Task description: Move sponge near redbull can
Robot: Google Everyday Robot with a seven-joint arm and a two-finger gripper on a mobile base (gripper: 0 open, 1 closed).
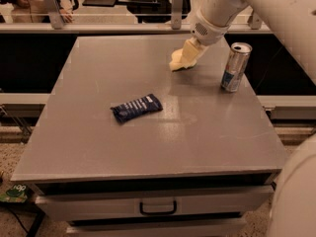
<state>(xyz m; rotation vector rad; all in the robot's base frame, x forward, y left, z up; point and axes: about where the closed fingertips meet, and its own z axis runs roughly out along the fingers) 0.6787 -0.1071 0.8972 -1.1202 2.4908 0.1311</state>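
Note:
My gripper [183,58] hangs from the white arm over the back right part of the grey table [148,147]. Its pale yellow fingers are shut on the small pale yellow sponge [175,65], which is held in the air above the table. The redbull can [235,67], slim, silver and blue, stands upright near the table's right edge. It is to the right of the sponge, about a can's height away, and apart from it.
A dark blue snack wrapper [137,107] lies flat near the middle of the table. The robot's white body [296,201] fills the lower right corner. A drawer with a handle [158,207] is under the table front. A railing and chairs stand behind the table.

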